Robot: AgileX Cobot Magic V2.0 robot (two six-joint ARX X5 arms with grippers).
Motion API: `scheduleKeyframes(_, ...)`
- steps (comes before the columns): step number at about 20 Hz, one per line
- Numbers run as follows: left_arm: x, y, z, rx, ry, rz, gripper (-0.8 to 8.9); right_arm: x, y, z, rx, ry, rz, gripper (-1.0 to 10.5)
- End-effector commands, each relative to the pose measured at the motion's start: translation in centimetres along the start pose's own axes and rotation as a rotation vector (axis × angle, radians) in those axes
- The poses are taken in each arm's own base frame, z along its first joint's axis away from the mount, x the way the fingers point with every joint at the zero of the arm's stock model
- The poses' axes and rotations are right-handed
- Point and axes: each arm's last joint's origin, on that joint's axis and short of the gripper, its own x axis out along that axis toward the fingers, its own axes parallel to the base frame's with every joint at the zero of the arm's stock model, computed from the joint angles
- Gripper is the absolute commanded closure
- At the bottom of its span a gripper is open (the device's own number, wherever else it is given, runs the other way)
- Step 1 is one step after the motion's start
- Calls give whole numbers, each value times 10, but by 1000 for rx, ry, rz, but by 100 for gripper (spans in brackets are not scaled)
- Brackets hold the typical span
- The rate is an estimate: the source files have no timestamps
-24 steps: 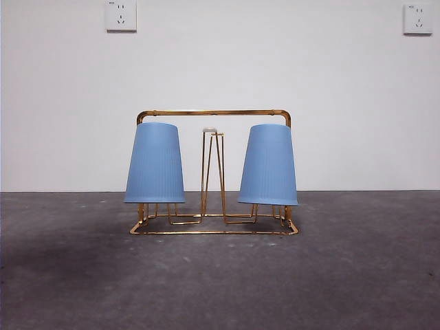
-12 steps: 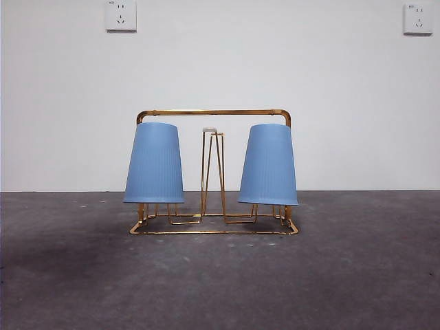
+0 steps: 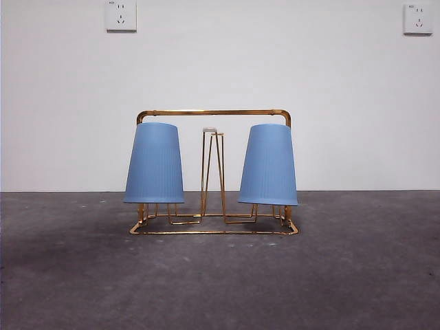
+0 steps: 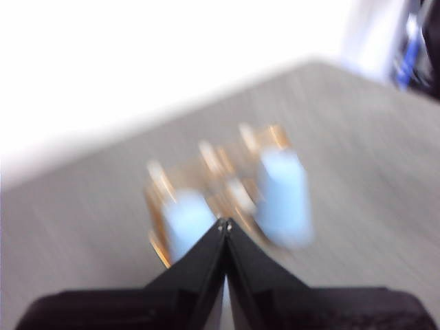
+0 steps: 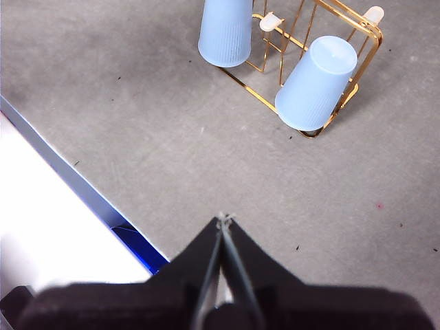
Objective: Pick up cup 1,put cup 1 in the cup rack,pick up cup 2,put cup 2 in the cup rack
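While pulled back well clear of the cup rack [image 5: 323, 55], right claw [image 5: 224, 218] hangs above bare desk [image 5: 330, 206] near its blue-edged border, black jaws pressed together tip to tip, grasping nothing. Left claw [image 4: 225, 223] likewise clenched and empty, tips meeting; its view badly blurred, with the rack [image 4: 220, 185] seen beyond the tips as a gold smear and two pale blue blobs.

From the front, no arm in view. Stands on the grey desk [image 3: 344, 275] before a white wall: gold wire rack [image 3: 214, 172], rectangular base flat on the surface, arched handle bar across the top. Holds two blue ribbed cups, both upside down, mouths downward over pegs. Cup on the left end [image 3: 154, 163] sits about upright; cup on the right end [image 3: 268, 165] leans slightly. Between them, one bare hairpin peg [image 3: 212, 172] with a pale tip. Cups apart from each other, rims raised above the base wire.
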Motion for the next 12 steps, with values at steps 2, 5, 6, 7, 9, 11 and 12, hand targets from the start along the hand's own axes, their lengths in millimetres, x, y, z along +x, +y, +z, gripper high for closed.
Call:
scheduleKeyframes(2, -9, 19, -11, 212, -212, 89, 817, 2, 0, -3, 8, 30, -6, 942)
scheduleKeyframes(5, -6, 31, -60, 217, -258, 245, 817, 2, 0, -3, 8, 31, -6, 942)
scheduleKeyframes(6, -4, 33, -78, 211, -240, 296, 817, 2, 0, -3, 8, 31, -6, 942)
scheduleKeyframes(7, -2, 35, -98, 202, -222, 330, 817, 2, 0, -3, 8, 30, -6, 942)
scheduleKeyframes(9, 1, 34, -141, 152, -171, 365, 817, 2, 0, -3, 8, 30, -6, 942)
scheduleKeyframes(11, 4, 32, -177, 110, -135, 394, 817, 3, 0, -2, 8, 35, -7, 942)
scheduleKeyframes(12, 5, 31, -191, 95, -126, 405, 817, 3, 0, -2, 8, 35, -7, 942)
